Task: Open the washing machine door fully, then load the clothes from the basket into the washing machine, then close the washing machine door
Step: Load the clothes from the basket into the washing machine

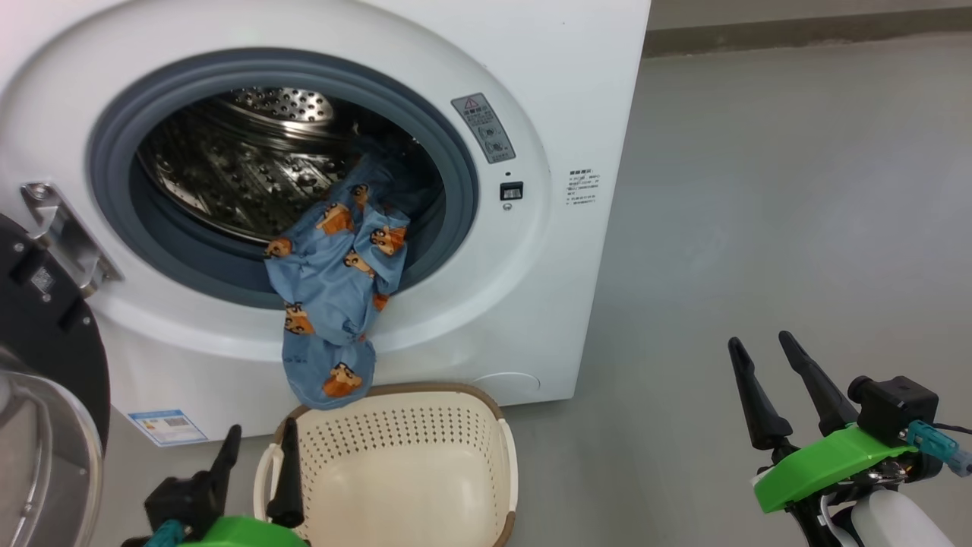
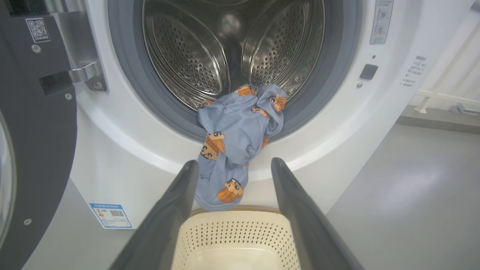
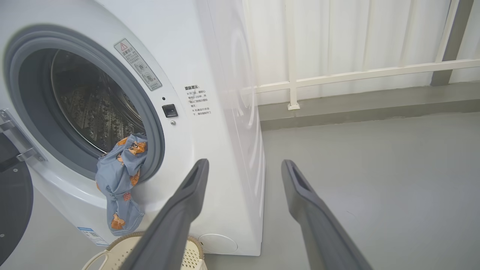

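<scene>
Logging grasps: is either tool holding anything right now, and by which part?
Nothing: the left tool and right tool are open and empty; the clothes hang untouched.

Left fingers (image 1: pixel 287 475) spread, empty, low left; right fingers (image 1: pixel 752 399) spread, empty, low right, pointing up.
</scene>
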Motion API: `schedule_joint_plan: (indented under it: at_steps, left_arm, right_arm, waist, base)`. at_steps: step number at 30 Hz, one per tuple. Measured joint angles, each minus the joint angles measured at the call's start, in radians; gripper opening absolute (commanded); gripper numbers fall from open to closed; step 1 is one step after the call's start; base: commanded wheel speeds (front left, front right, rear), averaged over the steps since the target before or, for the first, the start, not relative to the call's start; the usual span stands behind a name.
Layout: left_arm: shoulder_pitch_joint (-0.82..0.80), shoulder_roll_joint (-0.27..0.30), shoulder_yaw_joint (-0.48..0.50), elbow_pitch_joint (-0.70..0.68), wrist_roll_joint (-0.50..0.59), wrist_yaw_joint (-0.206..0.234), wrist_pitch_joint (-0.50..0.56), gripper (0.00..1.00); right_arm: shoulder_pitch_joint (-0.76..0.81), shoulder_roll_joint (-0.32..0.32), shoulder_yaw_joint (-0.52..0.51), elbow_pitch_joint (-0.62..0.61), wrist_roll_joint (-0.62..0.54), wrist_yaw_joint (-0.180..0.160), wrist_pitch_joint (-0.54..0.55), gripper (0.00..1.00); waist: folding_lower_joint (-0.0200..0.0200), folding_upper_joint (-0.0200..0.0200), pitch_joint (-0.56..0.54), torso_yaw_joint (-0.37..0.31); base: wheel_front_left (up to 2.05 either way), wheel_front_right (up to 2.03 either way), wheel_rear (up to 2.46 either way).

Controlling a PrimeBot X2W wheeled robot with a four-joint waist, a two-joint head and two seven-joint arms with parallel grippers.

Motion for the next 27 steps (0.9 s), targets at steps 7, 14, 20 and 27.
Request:
schedule_joint_plan:
  at_steps: [7, 14, 20, 27]
  left_arm:
    - [-0.145, 0.007, -0.061, 0.194, -0.01, 0.0, 0.0, 1.0]
    - [-0.32, 0.038, -0.122, 0.377, -0.07, 0.0, 0.0, 1.0]
    - [-0.453, 0.062, -0.167, 0.497, -0.165, 0.0, 0.0, 1.0]
    - [-0.581, 0.101, -0.219, 0.621, -0.194, 0.0, 0.008, 1.0]
  right_arm:
    - [-0.008, 0.013, -0.001, -0.013, -0.007, 0.0, 0.0, 1.0]
    - [-0.052, 0.036, -0.016, -0.025, -0.014, 0.0, 0.0, 1.0]
    - [-0.082, 0.053, -0.025, -0.032, -0.016, 0.0, 0.0, 1.0]
    - [-0.115, 0.082, -0.032, -0.054, -0.028, 0.0, 0.0, 1.0]
  waist:
    - [0.0, 0.0, 0.054, -0.019]
    - [0.0, 0.0, 0.127, -0.044]
    - [0.0, 0.0, 0.195, -0.073]
    - [0.0, 0.0, 0.275, -0.108]
  base:
    - [0.0, 0.0, 0.0]
    - [0.0, 0.0, 0.0]
    - [0.0, 0.0, 0.0]
    - [0.0, 0.0, 0.0]
